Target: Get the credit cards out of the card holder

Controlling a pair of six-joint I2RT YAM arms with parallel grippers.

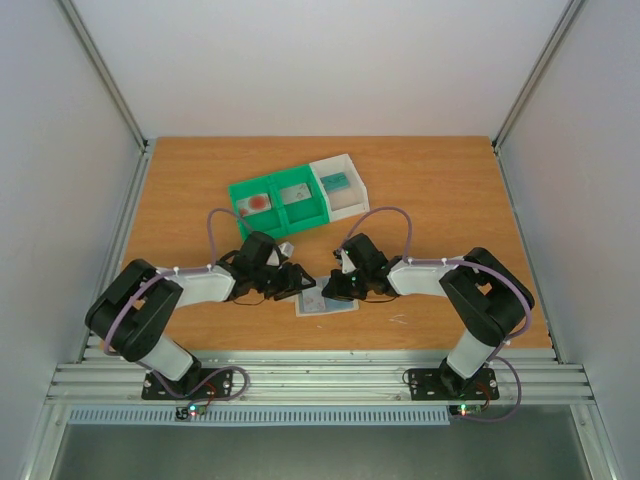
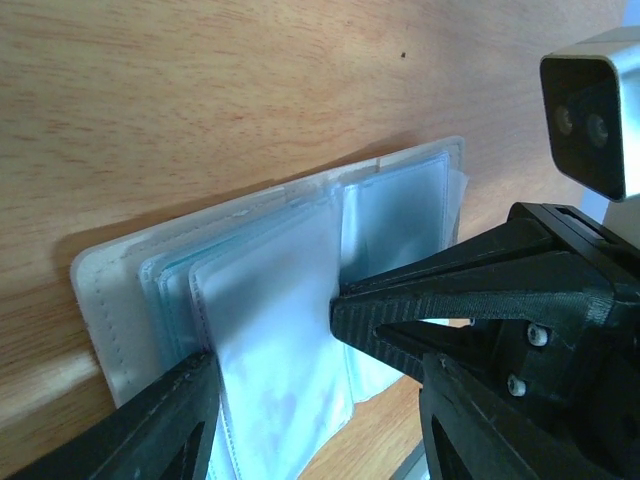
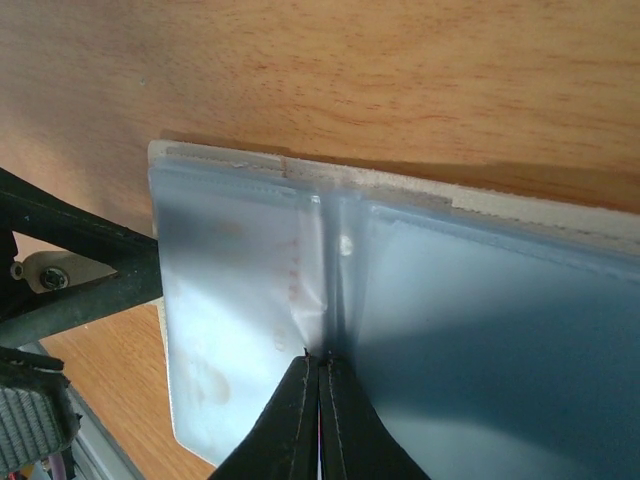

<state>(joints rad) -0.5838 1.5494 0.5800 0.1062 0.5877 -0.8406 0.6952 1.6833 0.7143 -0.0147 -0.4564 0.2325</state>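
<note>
The pale beige card holder (image 1: 328,305) lay open on the wooden table (image 1: 450,200), near its front edge and between the two arms, clear plastic sleeves (image 2: 275,340) fanned upward. The left gripper (image 1: 293,281) had its jaws apart, one black finger (image 2: 170,420) against the sleeves' left edge. The right gripper (image 3: 320,420) was closed tight, its tips at the sleeves' central fold; I could not tell whether a leaf sat between them. Farther back, the green two-compartment tray (image 1: 282,212) held a white card with a red circle (image 1: 258,202) and a grey card (image 1: 297,193), and the white open tray (image 1: 350,200) to its right held a teal card (image 1: 336,181).
</note>
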